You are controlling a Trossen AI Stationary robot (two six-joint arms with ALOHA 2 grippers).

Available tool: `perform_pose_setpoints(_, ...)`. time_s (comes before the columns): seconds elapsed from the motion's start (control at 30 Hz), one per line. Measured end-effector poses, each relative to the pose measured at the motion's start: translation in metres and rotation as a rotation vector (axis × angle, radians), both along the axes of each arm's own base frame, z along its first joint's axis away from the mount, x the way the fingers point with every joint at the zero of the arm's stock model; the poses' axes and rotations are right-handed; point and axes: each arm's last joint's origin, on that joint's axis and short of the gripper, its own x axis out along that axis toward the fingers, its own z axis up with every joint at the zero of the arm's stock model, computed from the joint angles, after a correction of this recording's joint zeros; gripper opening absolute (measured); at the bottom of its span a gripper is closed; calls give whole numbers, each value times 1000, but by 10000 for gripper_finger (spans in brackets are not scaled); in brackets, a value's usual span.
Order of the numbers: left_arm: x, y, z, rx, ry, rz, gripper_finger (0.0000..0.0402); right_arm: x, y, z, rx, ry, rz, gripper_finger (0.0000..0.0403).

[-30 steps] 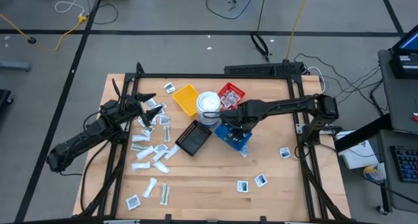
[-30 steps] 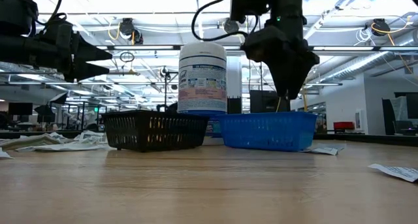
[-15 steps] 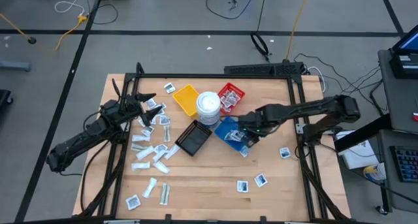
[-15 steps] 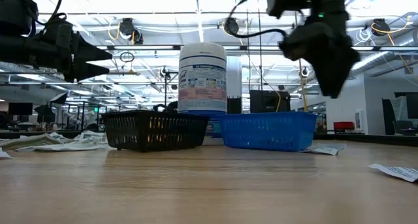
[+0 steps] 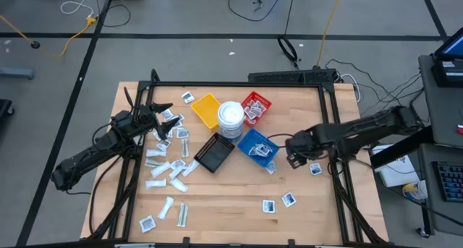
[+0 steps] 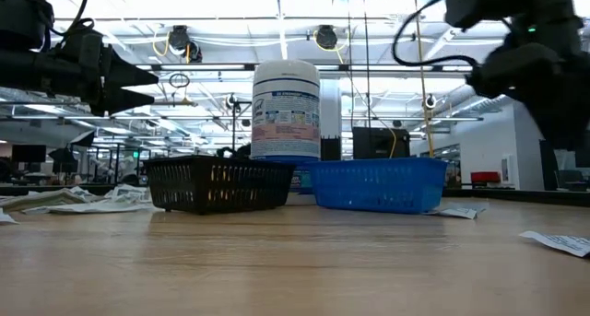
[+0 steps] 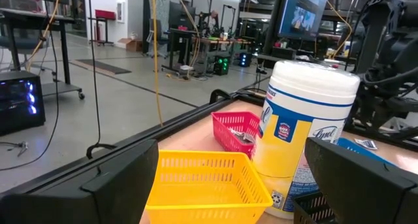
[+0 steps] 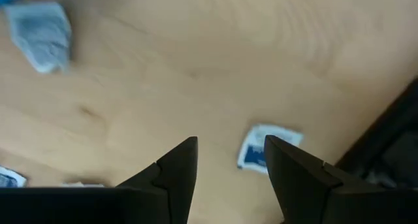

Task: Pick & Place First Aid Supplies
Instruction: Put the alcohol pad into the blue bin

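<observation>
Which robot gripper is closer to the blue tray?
The right. The right gripper hangs just beside the blue tray, toward the table's right edge, empty. The left gripper waits across the table, open above the packets, past the white tub.

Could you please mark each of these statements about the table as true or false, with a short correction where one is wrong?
1. The white tub stands between the yellow tray and the red tray. True.
2. The right gripper is shut on a packet. False: its fingers are apart with nothing between them, above bare table beside a blue-printed packet.
3. The yellow tray holds several packets. False: it looks empty in the left wrist view.
4. The left gripper is open, near the scattered packets on the table's left side. True.
5. The black tray sits on top of the blue tray. False: they stand side by side on the table.
</observation>
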Motion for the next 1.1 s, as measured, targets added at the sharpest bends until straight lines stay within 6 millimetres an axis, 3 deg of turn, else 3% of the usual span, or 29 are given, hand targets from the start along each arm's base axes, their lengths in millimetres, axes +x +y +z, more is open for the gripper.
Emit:
perform_pose_setpoints(0.27, 0, 0, 0, 0, 0, 0, 392, -23, 6, -5, 3, 17, -71, 171)
perform_pose_setpoints(0.53, 0, 0, 0, 0, 0, 0, 392, -30, 7, -9, 24, 23, -104, 171)
perform_pose_setpoints(1.1, 0, 0, 0, 0, 0, 0, 392, -37, 9, -67, 104, 108, -153, 171)
